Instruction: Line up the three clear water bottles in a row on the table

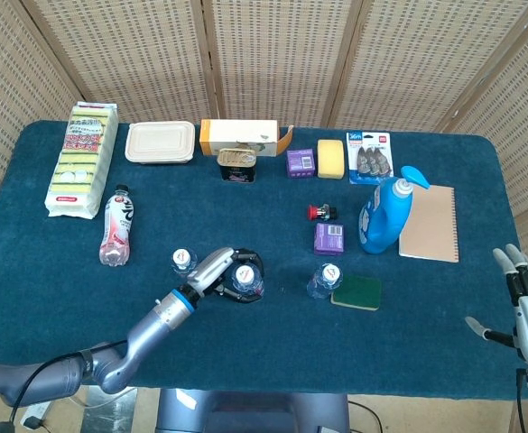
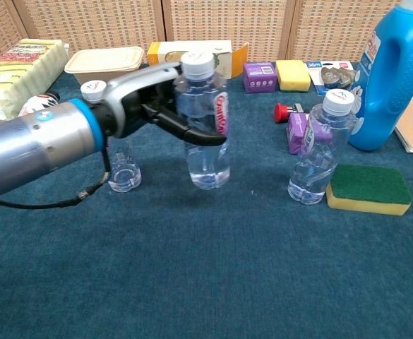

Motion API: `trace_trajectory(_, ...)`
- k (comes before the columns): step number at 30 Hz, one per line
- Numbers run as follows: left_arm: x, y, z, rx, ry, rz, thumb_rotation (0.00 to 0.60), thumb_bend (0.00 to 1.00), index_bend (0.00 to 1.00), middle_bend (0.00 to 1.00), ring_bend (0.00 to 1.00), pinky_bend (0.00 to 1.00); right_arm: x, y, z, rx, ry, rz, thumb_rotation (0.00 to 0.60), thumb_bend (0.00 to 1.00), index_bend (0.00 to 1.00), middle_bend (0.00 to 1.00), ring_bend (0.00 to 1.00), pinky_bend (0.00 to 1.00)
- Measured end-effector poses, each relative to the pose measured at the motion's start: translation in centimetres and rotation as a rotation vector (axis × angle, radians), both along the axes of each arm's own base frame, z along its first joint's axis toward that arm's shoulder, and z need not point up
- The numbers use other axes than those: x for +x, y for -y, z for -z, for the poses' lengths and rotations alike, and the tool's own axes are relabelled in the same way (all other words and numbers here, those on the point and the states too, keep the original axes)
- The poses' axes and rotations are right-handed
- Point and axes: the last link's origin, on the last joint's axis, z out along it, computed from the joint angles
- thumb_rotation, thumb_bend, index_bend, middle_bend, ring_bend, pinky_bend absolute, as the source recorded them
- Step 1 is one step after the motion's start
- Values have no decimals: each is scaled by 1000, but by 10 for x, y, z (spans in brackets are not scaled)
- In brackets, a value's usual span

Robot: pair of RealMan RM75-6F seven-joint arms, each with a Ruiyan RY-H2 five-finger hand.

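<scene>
- Gripping the middle bottle (image 2: 205,127) around its upper body with the left hand (image 2: 165,95), fingers wrapped over the label; cap showing above the hand.
- Holding it upright near the front-centre of the table (image 1: 245,361), between the other two clear bottles; base clearly above the cloth.
- Standing at the left of the held one, toward the front-left part of the table: second bottle (image 1: 185,264), largely hidden behind the left forearm in chest view.
- Standing toward the front-right: third bottle (image 2: 321,145), upright, just beside the green sponge (image 2: 368,188) and in front of the purple box (image 1: 329,238).
- Resting idle at the table's front-right corner: right hand (image 1: 526,299), fingers spread, grasping nothing.
- Judging handling: small thin-walled plastic, partly filled by the look of it, so fairly light and easily dented under a hard squeeze; smooth wall likely slippery, label band giving somewhat better purchase.
- Judging best hold: mid to upper body, as now (a low grip would risk toppling on release; a grip by the cap alone would let it swing).
- Judging stability: tall and narrow on soft cloth, so setting down square and releasing gently seems needed.
- Judging progress: all three now roughly along one line parallel to the front edge; release of the held one outstanding.
</scene>
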Motion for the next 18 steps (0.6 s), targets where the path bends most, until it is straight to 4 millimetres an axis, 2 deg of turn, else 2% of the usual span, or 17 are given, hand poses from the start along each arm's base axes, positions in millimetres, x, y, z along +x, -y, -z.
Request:
trace_trajectory(9,28,-20,34,-40,-20,-24,600,197,567,521,383,455,-1,3,2,13,3,8,600,0,38,0,0,0)
trace_trajectory(18,37,-20,60,-80,-38,-31,600,203,567,521,383,455,-4,8,1,17,10,18,600,0,38,0,0,0)
